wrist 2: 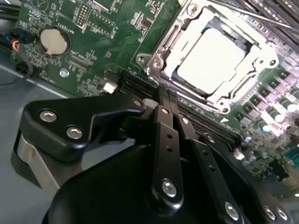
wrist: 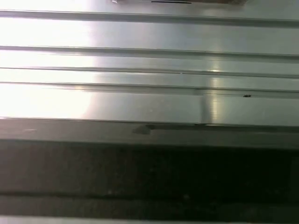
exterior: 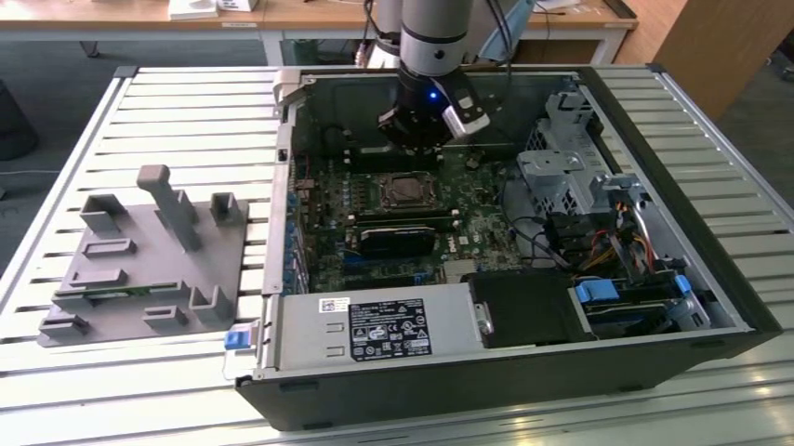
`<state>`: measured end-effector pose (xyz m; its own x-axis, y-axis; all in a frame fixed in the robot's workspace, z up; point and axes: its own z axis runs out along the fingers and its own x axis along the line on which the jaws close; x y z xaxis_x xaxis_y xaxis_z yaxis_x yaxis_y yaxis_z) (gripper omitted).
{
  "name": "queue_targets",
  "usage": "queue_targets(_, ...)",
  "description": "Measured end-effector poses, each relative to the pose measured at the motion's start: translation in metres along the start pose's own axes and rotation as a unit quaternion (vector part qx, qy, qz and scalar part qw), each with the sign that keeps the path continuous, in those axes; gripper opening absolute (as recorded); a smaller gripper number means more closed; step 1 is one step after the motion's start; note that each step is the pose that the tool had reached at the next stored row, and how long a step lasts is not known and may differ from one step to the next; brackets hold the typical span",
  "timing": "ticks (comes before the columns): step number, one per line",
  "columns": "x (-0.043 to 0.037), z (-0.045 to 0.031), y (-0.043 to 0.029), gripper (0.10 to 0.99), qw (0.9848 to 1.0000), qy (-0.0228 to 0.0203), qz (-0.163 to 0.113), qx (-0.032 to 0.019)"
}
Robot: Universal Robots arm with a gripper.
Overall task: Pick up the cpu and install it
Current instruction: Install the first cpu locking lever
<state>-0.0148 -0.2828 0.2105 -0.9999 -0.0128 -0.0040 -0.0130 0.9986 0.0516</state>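
We see a robotics lab or electronics workshop: an opened computer case (exterior: 522, 279) lies on a slatted aluminium surface (exterior: 186, 102) beside a grey parts fixture (exterior: 143, 260), with wooden desks (exterior: 310, 14) behind.

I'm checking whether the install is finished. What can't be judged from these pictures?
- Whether the cpu is fully seated: glare whitens its top in the second wrist view.
- The socket contents in the exterior view: too small.
- The pincer tips: hidden behind the pincer's own black linkage.
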Motion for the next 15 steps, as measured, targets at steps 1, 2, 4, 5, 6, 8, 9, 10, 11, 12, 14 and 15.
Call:
queue_targets(1, 0.0000, -0.0001, -0.0005, 0.106, 1.0000, 0.0000, 0.000, -0.0001)
queue_targets(2, 0.0000, -0.0002, -0.0013, 0.106, 1.0000, 0.0000, 0.000, -0.0001)
queue_targets(4, 0.0000, -0.0002, -0.0033, 0.106, 1.0000, 0.0000, 0.000, 0.0000)
queue_targets(5, 0.0001, -0.0002, -0.0043, 0.106, 1.0000, 0.0000, 0.000, 0.0000)
queue_targets(6, 0.0001, -0.0002, -0.0054, 0.106, 1.0000, 0.0000, 0.000, -0.0001)
queue_targets(8, 0.0001, -0.0002, -0.0078, 0.106, 1.0000, 0.0000, 0.000, 0.0000)
queue_targets(9, 0.0001, -0.0002, -0.0088, 0.106, 1.0000, 0.0000, 0.000, -0.0001)
queue_targets(10, 0.0001, -0.0002, -0.0099, 0.106, 1.0000, 0.0000, 0.000, -0.0001)
queue_targets(11, 0.0002, -0.0002, -0.0108, 0.106, 1.0000, 0.0000, 0.000, -0.0001)
queue_targets(12, 0.0002, -0.0003, -0.0116, 0.106, 1.0000, 0.0000, 0.000, -0.0001)
queue_targets(14, 0.0002, -0.0003, -0.0133, 0.106, 1.0000, 0.0000, 0.000, -0.0001)
queue_targets(15, 0.0002, -0.0003, -0.0141, 0.106, 1.0000, 0.0000, 0.000, -0.0001)
